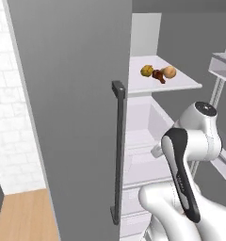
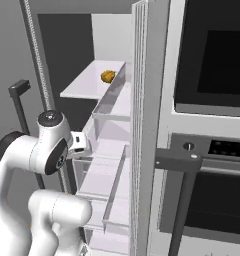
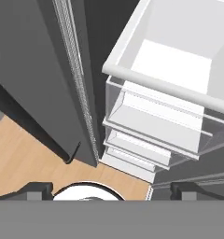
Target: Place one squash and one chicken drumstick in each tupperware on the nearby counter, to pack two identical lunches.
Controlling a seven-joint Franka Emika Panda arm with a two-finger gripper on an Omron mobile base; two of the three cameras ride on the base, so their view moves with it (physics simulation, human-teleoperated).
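Inside an open refrigerator, a white shelf (image 1: 181,82) at about eleven o'clock from the robot arm carries two squashes and, as far as can be made out, one dark clump of chicken drumstick (image 1: 158,76) between them. The lumpy yellow squash (image 1: 146,70) sits at the clump's ten o'clock, the tan squash (image 1: 169,71) at its two o'clock, all three close together. The drumstick's long axis runs from ten toward four o'clock; whether it is one piece or two cannot be told. Below, the end effector (image 3: 111,189) has its two dark fingertips spread wide, gripping nothing, over stacked clear drawers (image 3: 151,126) and the grey fridge door (image 1: 72,113).
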